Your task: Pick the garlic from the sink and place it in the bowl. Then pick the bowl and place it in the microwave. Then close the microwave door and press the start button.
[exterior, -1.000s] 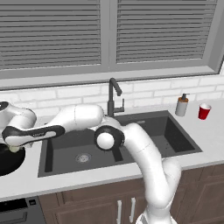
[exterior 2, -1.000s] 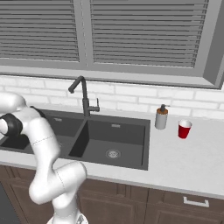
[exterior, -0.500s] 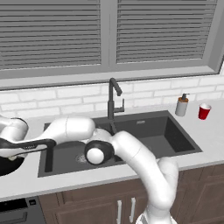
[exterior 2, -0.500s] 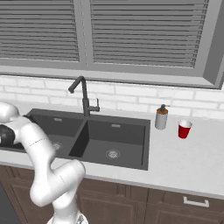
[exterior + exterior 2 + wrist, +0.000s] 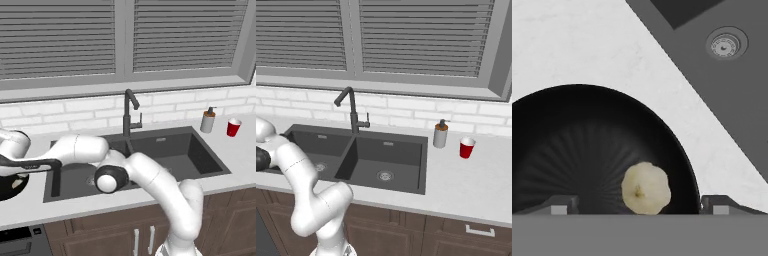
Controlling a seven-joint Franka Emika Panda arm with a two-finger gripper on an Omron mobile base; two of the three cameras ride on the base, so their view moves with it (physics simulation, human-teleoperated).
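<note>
Looking biggest first, we see the worktop (image 5: 587, 45) w/ sink (image 5: 732, 90) beside it, the bowl (image 5: 577, 150) on the worktop left of the sink, garlic (image 5: 646, 188) inside the bowl, end effector (image 5: 640, 204) open above, fingers spread either side.

A small grey soap dispenser bottle with a tan pump top (image 5: 207, 121) stands beside a red plastic cup (image 5: 233, 127) on the pale speckled stone worktop (image 5: 240, 157), below grey slatted window blinds (image 5: 190, 35)
</note>
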